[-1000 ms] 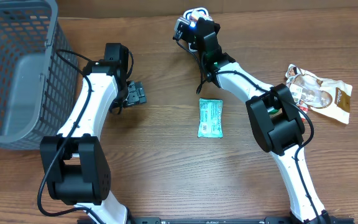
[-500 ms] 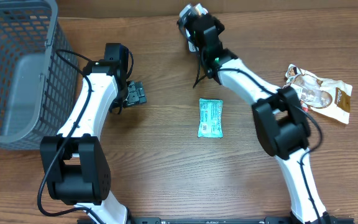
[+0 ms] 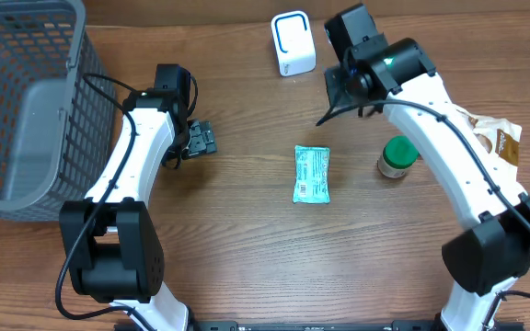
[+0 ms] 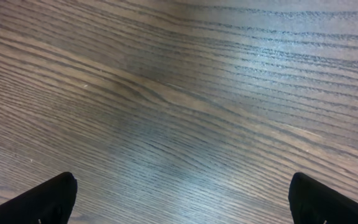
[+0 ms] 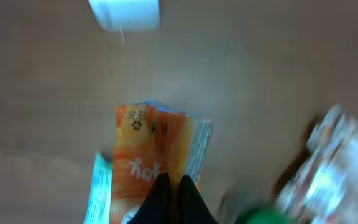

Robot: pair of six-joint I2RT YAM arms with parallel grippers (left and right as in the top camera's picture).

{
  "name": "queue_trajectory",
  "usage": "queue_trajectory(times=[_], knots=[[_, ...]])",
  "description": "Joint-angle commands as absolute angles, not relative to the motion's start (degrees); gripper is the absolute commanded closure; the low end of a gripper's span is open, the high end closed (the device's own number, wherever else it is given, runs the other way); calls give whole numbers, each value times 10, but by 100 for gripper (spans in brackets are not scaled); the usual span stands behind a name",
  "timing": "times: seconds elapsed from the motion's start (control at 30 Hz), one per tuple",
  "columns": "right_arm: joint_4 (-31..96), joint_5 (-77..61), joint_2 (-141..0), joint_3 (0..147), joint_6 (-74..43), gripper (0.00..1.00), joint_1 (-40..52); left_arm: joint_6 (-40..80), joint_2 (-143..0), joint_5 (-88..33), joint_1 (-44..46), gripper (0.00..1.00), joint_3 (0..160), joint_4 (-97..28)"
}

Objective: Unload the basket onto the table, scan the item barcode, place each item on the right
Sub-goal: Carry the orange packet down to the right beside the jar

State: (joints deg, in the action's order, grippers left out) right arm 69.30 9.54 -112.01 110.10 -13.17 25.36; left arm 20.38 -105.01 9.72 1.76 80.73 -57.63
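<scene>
Wooden worktop (image 3: 247, 257) under me, I have the right jaws clamped on the orange sachet (image 5: 157, 158) near the white scanner (image 3: 293, 43) at 12 o'clock, left jaws apart and empty at 9 o'clock: pickup done, scan unconfirmed, I judge.

Wooden table (image 3: 247, 248) — basket (image 3: 17, 129), scanner (image 3: 293, 43), teal packet (image 3: 312, 174), jar (image 3: 397, 157)

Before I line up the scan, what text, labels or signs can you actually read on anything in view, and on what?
"ho": white lettering on the orange packet; the rest is blurred.
Small symbols near its top edge: too blurred to read.
Print on the teal packet: too small to read.
Print on the snack bag: too small to read.
The white scanner and the jar: no text visible.
</scene>
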Motion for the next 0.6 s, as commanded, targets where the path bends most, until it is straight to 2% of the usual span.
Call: queue_trajectory(times=[0.0, 0.23, 0.43, 0.57], knots=[[700, 23, -1145, 1044, -227, 96, 244, 197, -1041, 105, 18, 0, 807, -577], [615, 46, -1146, 910, -276, 96, 240, 197, -1041, 105, 18, 0, 807, -577], [568, 150, -1146, 845, -361, 96, 240, 197, -1041, 105, 18, 0, 807, -577], [530, 155, -1146, 814, -403, 96, 240, 197, -1041, 105, 18, 0, 807, -577]])
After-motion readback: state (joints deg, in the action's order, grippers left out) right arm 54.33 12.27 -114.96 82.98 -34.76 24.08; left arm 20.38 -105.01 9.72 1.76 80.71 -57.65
